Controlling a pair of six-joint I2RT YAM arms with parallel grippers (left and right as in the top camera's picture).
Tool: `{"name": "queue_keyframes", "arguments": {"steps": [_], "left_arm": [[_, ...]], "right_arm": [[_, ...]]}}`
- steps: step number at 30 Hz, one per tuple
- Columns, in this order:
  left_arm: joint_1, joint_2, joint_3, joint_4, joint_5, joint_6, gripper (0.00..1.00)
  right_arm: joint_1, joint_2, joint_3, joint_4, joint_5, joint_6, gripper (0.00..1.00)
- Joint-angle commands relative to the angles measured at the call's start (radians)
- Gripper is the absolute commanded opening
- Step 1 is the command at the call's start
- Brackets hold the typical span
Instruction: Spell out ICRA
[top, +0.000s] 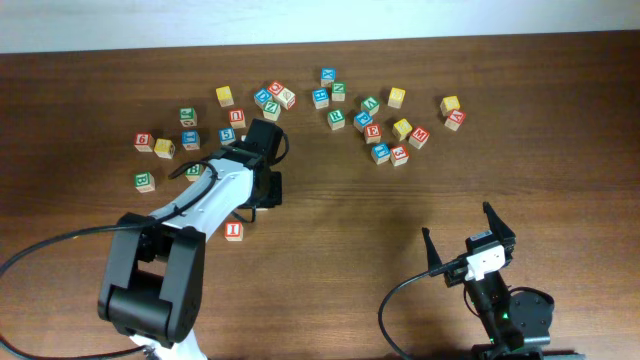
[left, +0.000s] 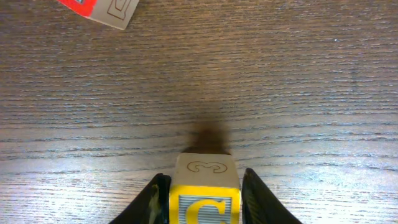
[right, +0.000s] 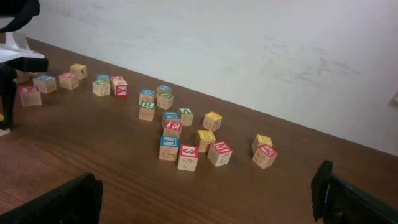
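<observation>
My left gripper (left: 202, 202) is shut on a yellow C block (left: 205, 193) and holds it low over the wood table (left: 298, 93). In the overhead view the left gripper (top: 263, 193) hides that block. It is just up and right of a red I block (top: 234, 231), which lies alone on the table. A corner of another red block shows at the top left of the left wrist view (left: 99, 9). My right gripper (top: 468, 236) is open and empty near the front right, and it also shows in the right wrist view (right: 205, 199).
Several loose letter blocks lie across the back of the table: one group at the left (top: 190, 140), one at the middle right (top: 372, 130). The right group also shows in the right wrist view (right: 188, 155). A white wall stands behind the table (right: 249, 50).
</observation>
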Motion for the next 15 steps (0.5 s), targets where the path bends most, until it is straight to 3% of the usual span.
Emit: {"name": "queue_keyframes", "arguments": {"steps": [1,9,15], "left_arm": [[0.002,0.007,-0.002,0.002,0.011,0.001,0.30],[0.002,-0.022,0.013,-0.016,0.011,0.001,0.27],[-0.002,-0.166,0.013,-0.076,0.011,-0.052,0.26]], "right_arm": [[0.006,-0.006,-0.005,-0.005,-0.013,0.004,0.98],[0.006,-0.006,-0.005,-0.005,-0.013,0.004,0.98],[0.006,-0.006,-0.005,-0.005,-0.013,0.004,0.98]]}}
